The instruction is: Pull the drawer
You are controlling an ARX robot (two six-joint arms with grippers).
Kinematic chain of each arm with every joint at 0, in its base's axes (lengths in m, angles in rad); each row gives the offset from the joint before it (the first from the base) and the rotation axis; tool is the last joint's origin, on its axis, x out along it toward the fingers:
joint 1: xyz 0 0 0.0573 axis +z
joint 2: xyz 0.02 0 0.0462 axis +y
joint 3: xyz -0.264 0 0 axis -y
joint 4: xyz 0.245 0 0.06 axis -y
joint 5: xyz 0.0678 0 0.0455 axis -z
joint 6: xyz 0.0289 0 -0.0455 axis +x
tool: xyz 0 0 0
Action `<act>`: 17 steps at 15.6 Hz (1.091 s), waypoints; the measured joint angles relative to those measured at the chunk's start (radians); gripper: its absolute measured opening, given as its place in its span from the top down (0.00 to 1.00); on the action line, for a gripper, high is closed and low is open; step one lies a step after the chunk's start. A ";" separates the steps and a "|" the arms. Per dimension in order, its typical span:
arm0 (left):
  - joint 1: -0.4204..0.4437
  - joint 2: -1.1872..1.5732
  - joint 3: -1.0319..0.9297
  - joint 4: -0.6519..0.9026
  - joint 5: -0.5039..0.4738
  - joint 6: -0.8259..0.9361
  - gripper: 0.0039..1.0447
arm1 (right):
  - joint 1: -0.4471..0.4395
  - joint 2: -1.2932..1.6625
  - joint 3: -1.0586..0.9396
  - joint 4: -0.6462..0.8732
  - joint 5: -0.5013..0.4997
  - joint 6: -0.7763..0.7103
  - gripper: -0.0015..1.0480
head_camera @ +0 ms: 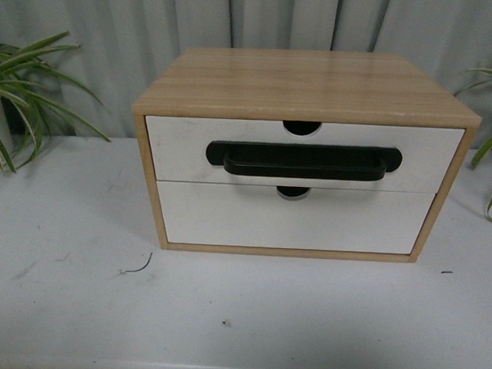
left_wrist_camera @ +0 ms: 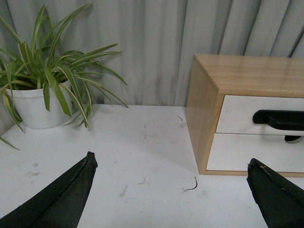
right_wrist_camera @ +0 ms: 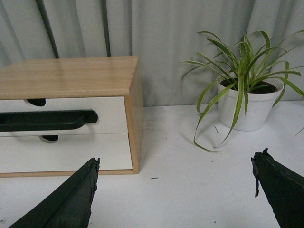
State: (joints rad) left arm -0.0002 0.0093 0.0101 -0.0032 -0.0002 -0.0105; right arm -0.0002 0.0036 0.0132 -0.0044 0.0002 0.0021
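Left gripper [left_wrist_camera: 172,164]: its two black tapered fingers [left_wrist_camera: 61,199] are spread wide apart with nothing between them, above the white tabletop [left_wrist_camera: 142,142]. Right gripper [right_wrist_camera: 175,161]: also spread wide and holding nothing, above the same tabletop. Neither gripper touches the furniture, and neither arm appears in the front view.

Ahead of both grippers stands a light wooden two-drawer cabinet [head_camera: 308,81], resting on the tabletop. The wide shallow drawer with a white front [head_camera: 354,138] takes up the upper compartment. It carries a long black bar handle [head_camera: 302,162] on a black oval plate and has a semicircular notch [head_camera: 301,127] in its top edge. Its front looks level with the cabinet frame, so it appears closed. Directly below it sits a plain white drawer front without a handle [head_camera: 293,223], also closed.

A spider plant in a white pot [left_wrist_camera: 33,107] stands well to the cabinet's left, and a second one [right_wrist_camera: 247,107] well to its right. A grey pleated curtain [head_camera: 237,21] hangs behind them. A small dark curled thread [head_camera: 138,267] lies on the tabletop near the cabinet's lower left corner.
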 joint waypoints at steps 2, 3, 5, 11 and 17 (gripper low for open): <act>0.000 0.000 0.000 0.000 0.000 0.000 0.06 | 0.000 0.000 0.000 0.000 0.000 0.000 0.06; 0.000 0.000 0.000 0.000 0.000 0.000 0.06 | 0.000 0.000 0.000 0.000 0.000 0.000 0.06; 0.000 0.000 0.000 0.000 0.000 0.000 0.06 | 0.000 0.000 0.000 0.000 0.000 0.000 0.06; 0.000 0.000 0.000 0.000 0.000 0.000 0.06 | 0.000 0.000 0.000 0.000 0.000 0.000 0.06; 0.000 0.000 0.000 0.000 0.000 0.000 0.06 | 0.000 0.000 0.000 0.000 0.000 0.000 0.06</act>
State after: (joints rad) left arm -0.0002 0.0093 0.0101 -0.0032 -0.0006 -0.0105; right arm -0.0002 0.0036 0.0132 -0.0044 0.0002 0.0021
